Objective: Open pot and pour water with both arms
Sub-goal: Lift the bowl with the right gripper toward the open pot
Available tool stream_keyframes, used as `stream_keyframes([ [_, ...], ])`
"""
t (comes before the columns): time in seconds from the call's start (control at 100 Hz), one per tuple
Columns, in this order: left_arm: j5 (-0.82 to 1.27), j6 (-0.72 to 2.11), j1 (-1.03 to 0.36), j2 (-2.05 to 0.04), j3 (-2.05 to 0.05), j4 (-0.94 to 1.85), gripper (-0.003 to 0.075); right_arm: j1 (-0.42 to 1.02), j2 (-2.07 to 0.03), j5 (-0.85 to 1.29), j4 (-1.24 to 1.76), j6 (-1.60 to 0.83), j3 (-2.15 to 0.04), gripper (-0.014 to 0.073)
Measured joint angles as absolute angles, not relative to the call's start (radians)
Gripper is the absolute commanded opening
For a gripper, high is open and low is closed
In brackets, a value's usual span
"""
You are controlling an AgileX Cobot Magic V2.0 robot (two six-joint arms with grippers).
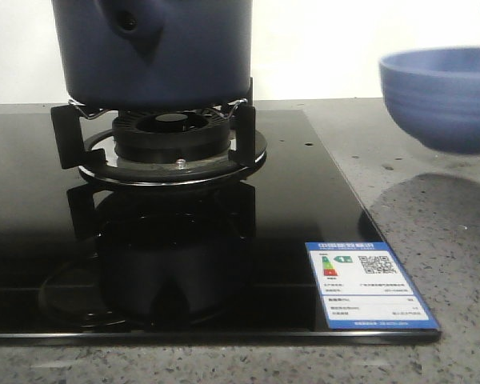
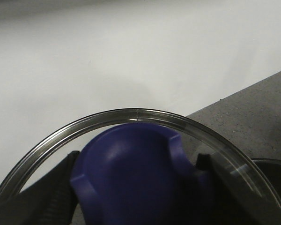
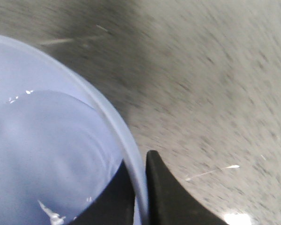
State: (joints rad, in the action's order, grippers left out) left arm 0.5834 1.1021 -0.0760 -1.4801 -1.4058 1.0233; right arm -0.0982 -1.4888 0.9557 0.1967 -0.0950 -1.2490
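1. Front view: even, bright light; white wall behind nearly blown out. The black glass cooktop [image 1: 320, 184] mirrors the burner [image 1: 173, 140] and the pot [image 1: 152, 48].
2. The bowl [image 1: 444, 96] at right is soft-edged and casts a diffuse shadow on the counter [image 1: 448, 240].
3. Left wrist view: lid [image 2: 131, 154] close and out of focus, glare on its glass rim.
4. Right wrist view: counter streaked with motion blur; small specular glints on the water.

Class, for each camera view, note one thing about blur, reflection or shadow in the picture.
Front view: glossy hob mirrors the burner; bowl casts a soft shadow. Left wrist view: lid knob is soft-focused. Right wrist view: countertop is streaked with motion blur.
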Motion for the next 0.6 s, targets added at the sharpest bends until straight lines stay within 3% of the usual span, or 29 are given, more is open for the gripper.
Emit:
stream_keyframes([
  [0.6,0.489,1.104,-0.076,-1.480,-1.406,1.031,0.0386,0.143,-1.663,1.210,0.198,-0.099,-1.880,-0.0058],
])
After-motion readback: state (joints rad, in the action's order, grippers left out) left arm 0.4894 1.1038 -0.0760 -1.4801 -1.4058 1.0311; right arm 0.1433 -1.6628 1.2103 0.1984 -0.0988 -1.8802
